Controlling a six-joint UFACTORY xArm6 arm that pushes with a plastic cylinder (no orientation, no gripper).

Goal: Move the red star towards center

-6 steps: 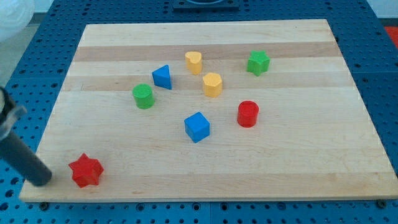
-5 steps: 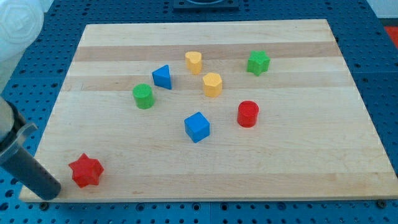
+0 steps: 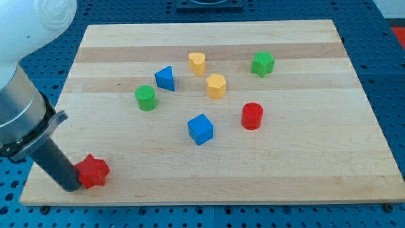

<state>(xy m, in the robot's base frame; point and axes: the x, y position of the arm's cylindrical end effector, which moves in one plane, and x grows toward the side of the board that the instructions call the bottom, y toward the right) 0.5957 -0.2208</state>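
The red star lies near the board's bottom left corner. My tip is at the star's left side, touching it. The rod rises from there up and to the view's left. The other blocks sit around the middle of the board: a blue cube, a red cylinder, a green cylinder, a blue triangular block, two yellow blocks, and a green star-like block.
The wooden board lies on a blue perforated table. The arm's grey and white body covers the board's left edge.
The rod has moved right along the board's bottom left and reached the red star, which has shifted slightly to the right. The other blocks have not moved.
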